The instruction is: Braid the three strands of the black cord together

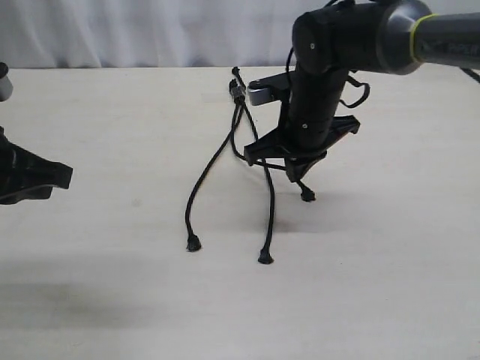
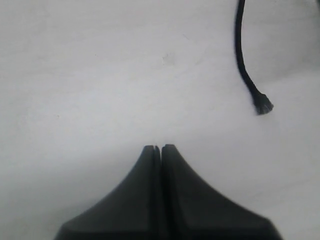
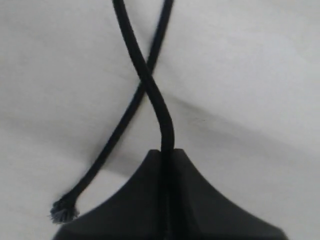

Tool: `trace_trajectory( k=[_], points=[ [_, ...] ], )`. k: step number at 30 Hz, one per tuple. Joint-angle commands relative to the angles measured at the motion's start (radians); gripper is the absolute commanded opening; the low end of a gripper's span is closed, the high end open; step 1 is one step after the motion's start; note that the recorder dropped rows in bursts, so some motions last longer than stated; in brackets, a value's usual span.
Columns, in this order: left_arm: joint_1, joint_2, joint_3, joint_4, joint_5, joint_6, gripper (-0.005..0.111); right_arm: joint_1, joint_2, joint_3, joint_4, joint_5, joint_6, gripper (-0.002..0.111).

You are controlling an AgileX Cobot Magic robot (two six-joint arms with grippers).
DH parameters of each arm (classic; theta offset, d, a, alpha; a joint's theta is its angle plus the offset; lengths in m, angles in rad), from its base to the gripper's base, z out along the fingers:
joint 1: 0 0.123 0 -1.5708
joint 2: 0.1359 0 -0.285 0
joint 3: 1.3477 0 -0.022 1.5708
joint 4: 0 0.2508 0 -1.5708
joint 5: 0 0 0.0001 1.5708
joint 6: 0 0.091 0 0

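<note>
Exterior view: the black cord (image 1: pixel 241 124) lies on the pale surface (image 1: pixel 112 300), its knotted top (image 1: pixel 237 91) at the far side next to a small grey metal piece (image 1: pixel 259 94). From there the three strands (image 1: pixel 262 187) fan toward the near side. One strand curves left to a knotted end (image 1: pixel 193 244). A second strand runs almost straight to an end (image 1: pixel 265 257). The third strand's end (image 1: pixel 307 196) sits just beside the right claw (image 1: pixel 300 174), which is raised above the surface right of the cord.

Right wrist view shows that claw (image 3: pixel 167 152) pinched together on one strand (image 3: pixel 150 95), which runs straight in between the fingertips. This held strand crosses over another strand (image 3: pixel 115 135) that ends in a frayed tip (image 3: pixel 64 210) near the claw. Which strand is held I cannot tell from the exterior view.

The left claw (image 1: pixel 66 176) sits at the left edge, well apart from the cord. Left wrist view shows its fingers (image 2: pixel 150 165) pressed together with nothing between them, and a knotted strand end (image 2: pixel 261 105) lies off to one side.
</note>
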Motion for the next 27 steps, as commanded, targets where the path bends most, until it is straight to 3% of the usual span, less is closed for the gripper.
trace_trajectory(
  k=[1,6,11,18,23,27],
  points=[
    [-0.008,0.001,0.001,-0.038,0.001,-0.008,0.000,-0.070,0.001,-0.001,0.005,0.018,-0.024,0.004],
    [-0.008,0.001,0.001,-0.083,-0.003,0.000,0.000,-0.138,0.001,0.002,0.005,0.082,-0.046,0.004],
    [-0.010,0.001,0.001,-0.153,-0.020,0.023,0.000,-0.151,0.001,0.077,0.011,0.007,-0.063,0.006],
    [-0.022,0.020,-0.001,-0.206,-0.020,0.026,0.000,-0.154,-0.001,0.143,0.039,-0.057,-0.081,0.047],
    [-0.150,0.105,-0.035,-0.208,-0.026,0.011,0.000,-0.202,-0.060,0.145,0.080,-0.048,-0.081,0.052],
    [-0.277,0.237,-0.163,-0.137,-0.033,-0.087,0.000,-0.304,-0.132,0.171,0.158,-0.051,-0.100,0.052]
  ],
)
